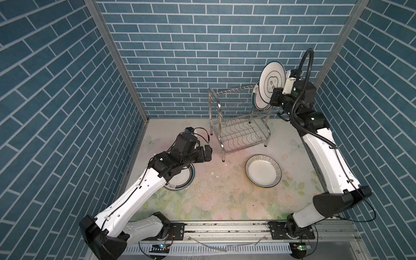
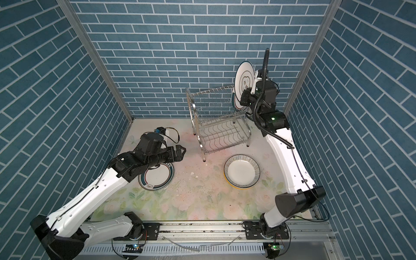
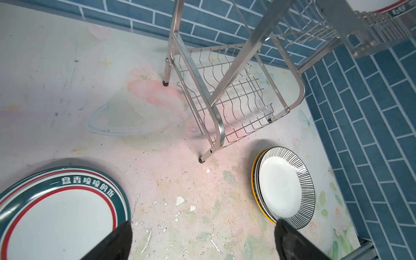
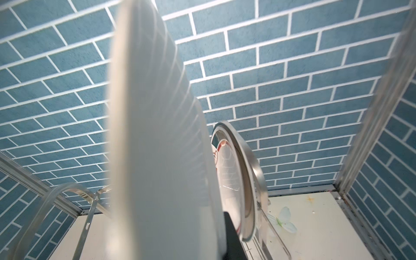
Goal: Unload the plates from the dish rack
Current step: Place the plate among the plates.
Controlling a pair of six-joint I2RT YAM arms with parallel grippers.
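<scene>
The dish rack (image 1: 238, 126) (image 2: 218, 128) stands at the back of the table. My right gripper (image 1: 275, 95) (image 2: 244, 97) is shut on a white plate (image 1: 271, 78) (image 4: 157, 146), held upright above the rack's right end; one black finger (image 4: 230, 238) shows behind it. A green-banded plate (image 1: 255, 102) (image 4: 234, 180) stands in the rack's upper tier. My left gripper (image 1: 208, 153) (image 3: 203, 225) hangs open over the table, nothing between its fingers, next to a flat green-banded plate (image 1: 180, 181) (image 3: 56, 213). A black-striped plate (image 1: 263, 171) (image 3: 286, 184) tops a short stack.
Blue brick walls (image 1: 180, 56) close in the back and both sides, with a metal corner post (image 1: 333, 45) near my right arm. White flakes (image 3: 180, 200) dot the flowered mat. The arms' base rail (image 1: 225, 231) runs along the front edge.
</scene>
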